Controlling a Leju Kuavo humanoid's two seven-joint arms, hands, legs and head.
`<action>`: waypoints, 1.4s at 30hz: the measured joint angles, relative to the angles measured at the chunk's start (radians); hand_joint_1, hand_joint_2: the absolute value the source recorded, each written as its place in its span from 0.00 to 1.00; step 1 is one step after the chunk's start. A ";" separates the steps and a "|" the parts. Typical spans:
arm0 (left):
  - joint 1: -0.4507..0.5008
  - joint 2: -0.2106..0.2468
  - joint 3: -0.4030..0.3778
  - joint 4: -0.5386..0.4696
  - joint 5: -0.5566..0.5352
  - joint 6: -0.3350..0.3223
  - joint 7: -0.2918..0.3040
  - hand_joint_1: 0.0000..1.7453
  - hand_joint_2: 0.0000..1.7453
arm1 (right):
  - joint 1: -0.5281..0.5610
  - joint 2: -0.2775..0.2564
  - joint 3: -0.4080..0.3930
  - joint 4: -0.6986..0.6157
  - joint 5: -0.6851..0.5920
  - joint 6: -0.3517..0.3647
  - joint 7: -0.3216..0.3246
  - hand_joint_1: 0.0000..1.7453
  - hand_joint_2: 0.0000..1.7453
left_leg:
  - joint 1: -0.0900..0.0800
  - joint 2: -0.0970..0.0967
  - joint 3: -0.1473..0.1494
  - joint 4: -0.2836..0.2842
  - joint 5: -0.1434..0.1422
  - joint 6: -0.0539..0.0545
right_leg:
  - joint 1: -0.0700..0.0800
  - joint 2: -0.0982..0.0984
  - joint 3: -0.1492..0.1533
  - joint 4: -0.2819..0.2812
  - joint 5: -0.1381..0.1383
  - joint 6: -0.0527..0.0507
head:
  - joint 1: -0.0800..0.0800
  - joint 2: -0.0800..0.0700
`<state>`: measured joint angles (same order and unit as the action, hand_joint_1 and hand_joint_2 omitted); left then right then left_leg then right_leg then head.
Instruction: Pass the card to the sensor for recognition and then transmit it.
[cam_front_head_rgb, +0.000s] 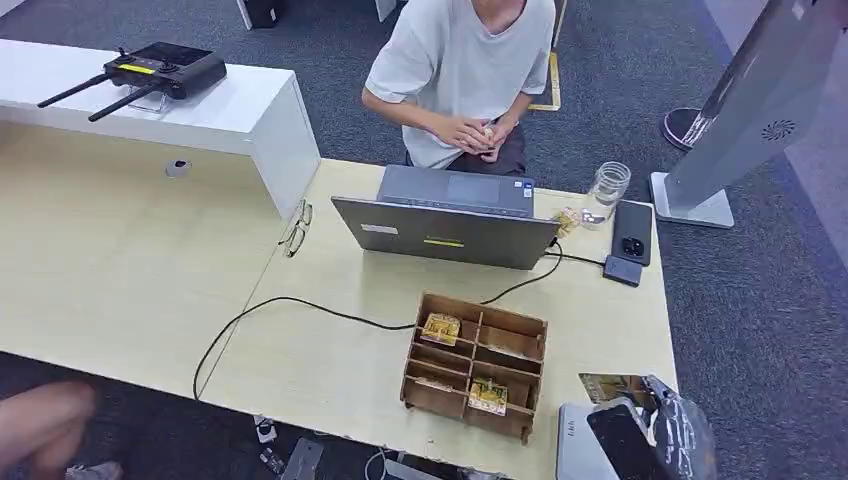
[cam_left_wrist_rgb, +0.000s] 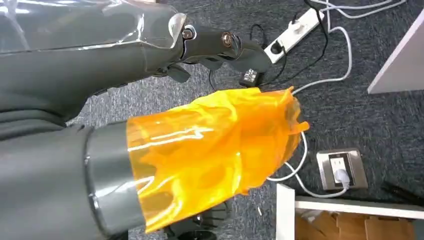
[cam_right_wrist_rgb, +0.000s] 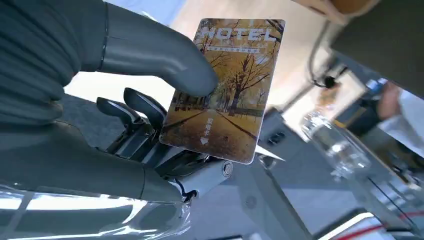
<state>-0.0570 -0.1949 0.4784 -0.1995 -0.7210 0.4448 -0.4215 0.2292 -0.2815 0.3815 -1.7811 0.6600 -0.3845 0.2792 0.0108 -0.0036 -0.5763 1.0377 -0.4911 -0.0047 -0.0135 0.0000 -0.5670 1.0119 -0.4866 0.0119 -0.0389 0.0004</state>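
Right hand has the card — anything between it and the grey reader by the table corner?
Nothing visible. The right hand pinches the card at the table's near right corner, just above the grey reader. A dark phone-like slab lies across the reader's right side and may cover part of it.

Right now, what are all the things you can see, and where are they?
Card: one, autumn-tree picture, in the right hand.
Wooden organizer: one, brown, table front, cards inside.
Laptop: one, grey, open mid-table.
Jar: one, clear, right of laptop.
Phone: one, black, beside jar.
Glasses: one, left of laptop.
Remote controller: one, black, on white counter.
Power strip: one, white, on floor.
Person: one, white shirt, behind table.
Left hand: grey, orange film on thumb, above floor.
Right hand: grey, pinches card.
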 joint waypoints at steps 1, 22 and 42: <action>0.000 0.000 0.000 0.000 0.000 0.000 0.000 0.00 0.00 | 0.000 0.000 0.000 0.000 0.000 0.000 0.000 1.00 1.00 | 0.000 0.000 0.000 0.000 0.000 0.000 | 0.000 0.000 0.000 0.000 0.000 0.000 | 0.000 0.000; 0.003 0.004 0.004 0.000 -0.037 -0.008 -0.010 0.00 0.00 | -0.086 0.083 -0.008 -0.042 0.125 -0.043 -0.260 1.00 1.00 | 0.000 0.000 0.000 0.000 0.000 0.000 | 0.000 0.000 0.000 0.000 0.000 0.000 | 0.000 0.000; -0.007 0.004 -0.039 0.000 -0.100 -0.041 0.018 0.00 0.00 | -0.251 0.144 -0.007 0.015 0.166 -0.015 -0.257 1.00 1.00 | 0.000 0.000 0.000 0.000 0.001 0.000 | 0.000 0.000 0.000 0.000 0.000 0.000 | 0.000 0.000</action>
<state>-0.0639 -0.1907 0.4395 -0.1995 -0.8213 0.4036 -0.4040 -0.0217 -0.1374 0.3742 -1.7659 0.8259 -0.3994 0.0217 0.0108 -0.0037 -0.5765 1.0377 -0.4904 -0.0052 -0.0135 0.0000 -0.5671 1.0123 -0.4864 0.0118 -0.0389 0.0004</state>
